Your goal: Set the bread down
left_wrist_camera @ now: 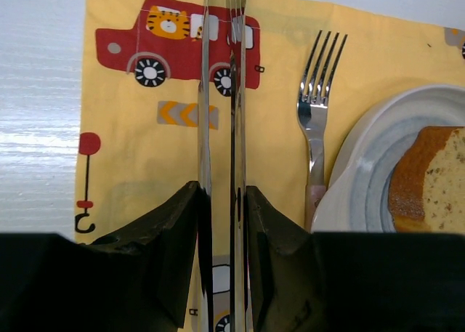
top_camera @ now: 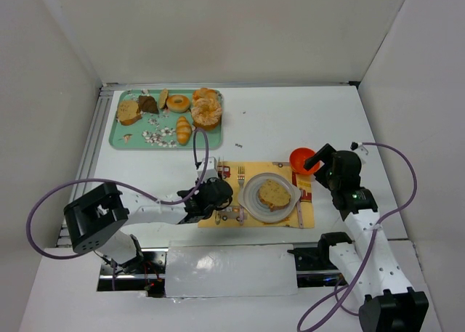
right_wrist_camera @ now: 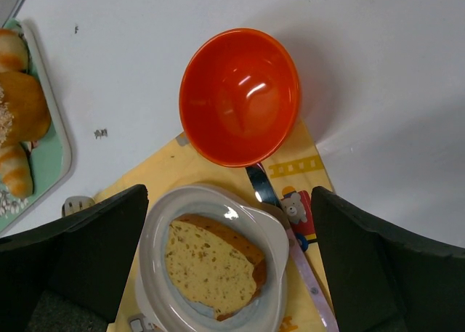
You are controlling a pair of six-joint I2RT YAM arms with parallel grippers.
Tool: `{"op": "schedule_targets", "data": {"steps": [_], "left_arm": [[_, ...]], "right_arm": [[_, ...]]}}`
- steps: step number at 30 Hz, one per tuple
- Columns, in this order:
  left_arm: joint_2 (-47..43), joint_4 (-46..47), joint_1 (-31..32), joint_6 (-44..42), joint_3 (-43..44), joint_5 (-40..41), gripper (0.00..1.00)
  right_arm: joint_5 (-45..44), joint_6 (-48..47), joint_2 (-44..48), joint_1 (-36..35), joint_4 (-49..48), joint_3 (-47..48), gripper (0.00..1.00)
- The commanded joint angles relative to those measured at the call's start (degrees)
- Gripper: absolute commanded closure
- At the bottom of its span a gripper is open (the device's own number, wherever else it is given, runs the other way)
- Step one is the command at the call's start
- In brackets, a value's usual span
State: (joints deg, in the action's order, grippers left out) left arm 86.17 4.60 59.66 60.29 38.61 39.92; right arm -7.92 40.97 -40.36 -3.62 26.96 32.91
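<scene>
White table: tray, placemat, orange bowl

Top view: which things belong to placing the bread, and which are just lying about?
Job: bread; plate under it; tongs in the left gripper.
Lying about: fork; orange bowl; knife; placemat; tray of pastries.

The bread lies on a round plate, set on a yellow placemat on the bench. An orange bowl sits at the mat's far right corner (the right gripper just beside it). A green tray of pastries stands far left.
</scene>
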Motion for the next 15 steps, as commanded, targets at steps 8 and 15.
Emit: {"op": "schedule_targets", "data": {"steps": [8, 15], "left_arm": [[5.05, 7.79, -0.6, -1.05, -0.29, -1.07, 0.45], [5.06, 5.51, -0.6, -0.53, 1.29, -0.46, 0.2]], "right_arm": [[0.28, -1.33, -0.42, -0.43, -2.7, -0.12, 0.0], [0.28, -1.33, 0.1, -0.43, -1.65, 0.4, 0.0]]}}
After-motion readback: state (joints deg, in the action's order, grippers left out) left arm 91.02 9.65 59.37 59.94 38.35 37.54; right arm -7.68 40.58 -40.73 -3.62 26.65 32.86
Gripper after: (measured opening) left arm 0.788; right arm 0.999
